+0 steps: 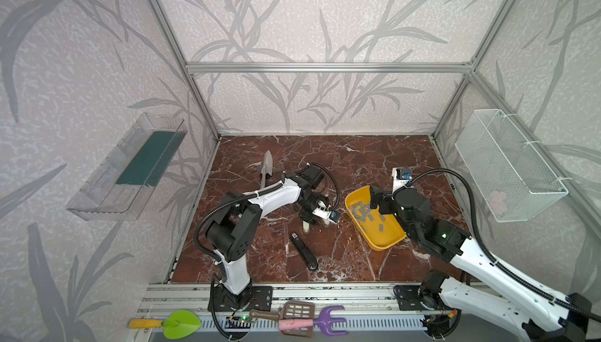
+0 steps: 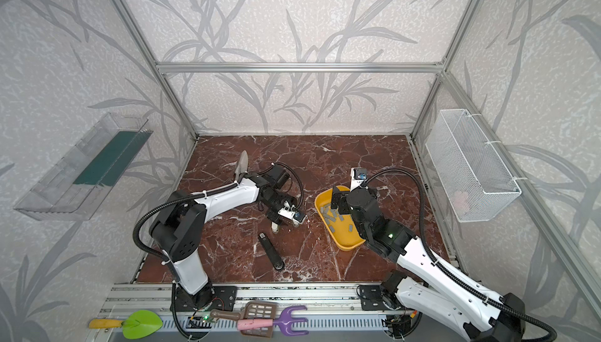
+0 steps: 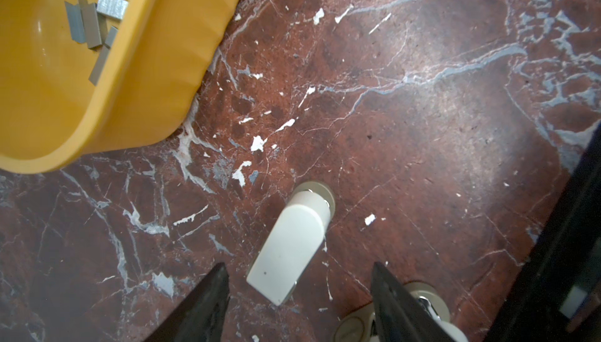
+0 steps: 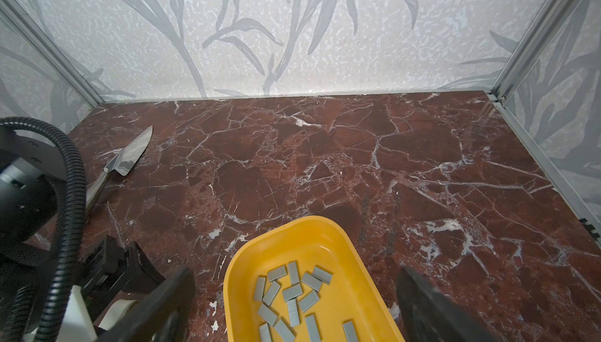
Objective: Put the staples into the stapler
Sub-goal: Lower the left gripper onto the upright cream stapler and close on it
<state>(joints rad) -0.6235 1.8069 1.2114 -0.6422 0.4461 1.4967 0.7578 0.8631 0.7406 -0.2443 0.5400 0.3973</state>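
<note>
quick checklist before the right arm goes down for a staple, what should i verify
1. Staples lying loose in the yellow tray: ok.
2. Right fingers apart above the tray: ok.
3. Right fingers empty: ok.
4. Stapler lying free on the table, nothing touching it: ok.
5. Stapler's rail exposed for loading: cannot tell.
6. Left fingers apart, over a white block, clear of the tray: ok.

The left arm (image 1: 276,195) reaches toward one o'clock from its base, left gripper (image 3: 299,267) pointing down, fingers (image 3: 208,301) apart. The right arm (image 1: 474,259) reaches toward eleven o'clock, right gripper (image 4: 296,278) spread wide.
</note>
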